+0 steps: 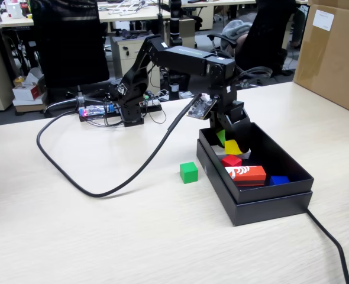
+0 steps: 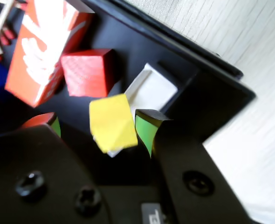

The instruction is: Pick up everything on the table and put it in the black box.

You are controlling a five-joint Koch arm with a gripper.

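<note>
The gripper point(image 2: 100, 128) hung over the black box point(image 1: 269, 204) with its jaws spread apart, and the yellow cube point(image 2: 113, 122) sat tilted between them, touching neither clearly. The red cube point(image 2: 87, 71) lay inside the box beside a long orange block point(image 2: 42, 44). The green cube point(image 1: 188, 172) rested on the table point(image 1: 103, 236) just outside the box.

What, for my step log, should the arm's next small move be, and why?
Probably lift out of the black box and head for the green cube: the gripper looks open, the yellow cube sits tilted between its fingers inside the box beside the red cube, and only green sits on the table.
</note>
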